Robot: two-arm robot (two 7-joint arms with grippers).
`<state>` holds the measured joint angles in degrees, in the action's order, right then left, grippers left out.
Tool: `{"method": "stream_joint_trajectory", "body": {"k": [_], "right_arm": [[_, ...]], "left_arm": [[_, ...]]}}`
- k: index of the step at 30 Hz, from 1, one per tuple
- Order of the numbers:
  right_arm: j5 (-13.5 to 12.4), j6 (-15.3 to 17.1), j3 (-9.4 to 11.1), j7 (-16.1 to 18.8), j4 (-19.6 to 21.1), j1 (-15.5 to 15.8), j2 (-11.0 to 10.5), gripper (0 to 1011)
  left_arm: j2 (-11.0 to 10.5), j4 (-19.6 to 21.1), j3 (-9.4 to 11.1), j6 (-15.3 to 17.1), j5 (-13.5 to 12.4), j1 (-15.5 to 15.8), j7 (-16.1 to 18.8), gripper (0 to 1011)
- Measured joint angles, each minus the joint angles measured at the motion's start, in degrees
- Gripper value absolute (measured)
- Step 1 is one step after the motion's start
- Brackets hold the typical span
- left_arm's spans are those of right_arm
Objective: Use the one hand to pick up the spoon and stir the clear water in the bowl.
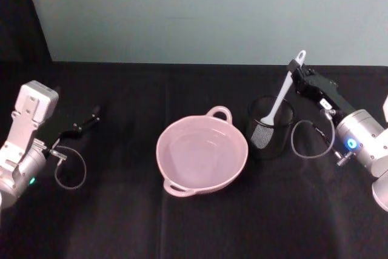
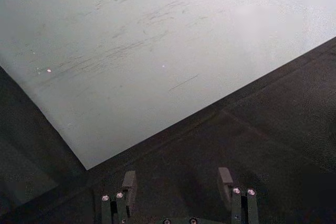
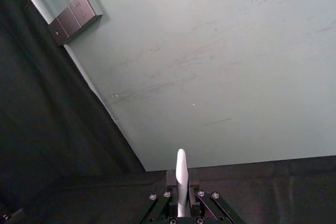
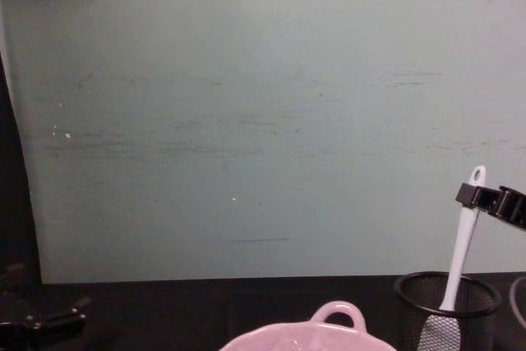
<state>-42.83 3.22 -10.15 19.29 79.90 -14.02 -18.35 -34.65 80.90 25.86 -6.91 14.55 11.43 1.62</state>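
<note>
The white spoon (image 1: 280, 98) stands tilted in a black mesh cup (image 1: 280, 142), its broad head down inside the mesh. My right gripper (image 1: 296, 72) is shut on the upper end of the handle, just below the hole at its tip. In the chest view the right gripper (image 4: 472, 196) clamps the spoon (image 4: 462, 246) from the right. In the right wrist view the spoon's handle (image 3: 180, 174) rises between the fingers. The pink bowl (image 1: 165, 144) sits at the table's middle, left of the cup, with clear water in it. My left gripper (image 1: 92, 115) rests open at the far left.
The mesh cup (image 4: 411, 318) stands close beside the bowl's (image 4: 337, 316) right rim. A black cloth covers the table, and a pale green wall rises right behind it. Loose cables loop beside both wrists.
</note>
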Motion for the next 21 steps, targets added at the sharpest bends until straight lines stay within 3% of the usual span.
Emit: {"method": "stream_joint_trajectory", "body": {"k": [7, 18, 21], "right_arm": [[-1.46, -0.05, -0.38, -0.36, -0.78, 0.00, -0.32, 173], [-3.11, -0.12, -0.21, -1.73, -1.22, 0.46, -1.27, 512], [-3.41, -0.13, 0.08, -2.17, -0.81, 0.91, -1.78, 658]], "left_arm": [[0.00, 0.00, 0.00, 0.00, 0.00, 0.00, 0.00, 1011], [0.00, 0.00, 0.00, 0.00, 0.00, 0.00, 0.00, 1011], [0.00, 0.00, 0.00, 0.00, 0.00, 0.00, 0.00, 1011]]}}
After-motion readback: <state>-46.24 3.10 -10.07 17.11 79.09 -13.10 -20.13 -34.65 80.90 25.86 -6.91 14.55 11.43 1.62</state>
